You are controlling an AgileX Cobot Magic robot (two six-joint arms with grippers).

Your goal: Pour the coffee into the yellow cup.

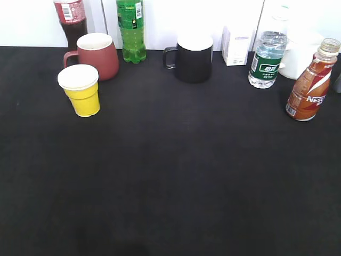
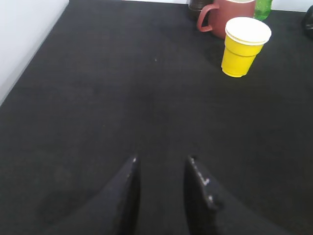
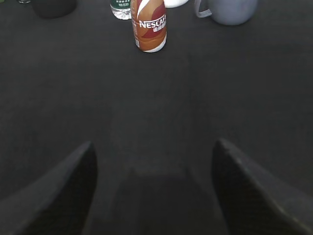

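Observation:
The coffee bottle (image 1: pixel 310 82), curvy with a red-orange-white label, stands upright at the table's far right; the right wrist view shows it (image 3: pixel 149 27) straight ahead and far off. The yellow cup (image 1: pixel 81 89) stands upright at the left, just in front of the dark-red mug; it also shows in the left wrist view (image 2: pixel 242 47), far ahead to the right. My left gripper (image 2: pixel 162 159) is open and empty above bare table. My right gripper (image 3: pixel 152 144) is wide open and empty. Neither gripper shows in the exterior view.
A dark-red mug (image 1: pixel 97 55), a cola bottle (image 1: pixel 71 18), a green bottle (image 1: pixel 131 29), a black mug (image 1: pixel 192 57), a white carton (image 1: pixel 236 45) and a water bottle (image 1: pixel 268 56) line the back. A grey mug (image 3: pixel 230 10) stands right of the coffee.

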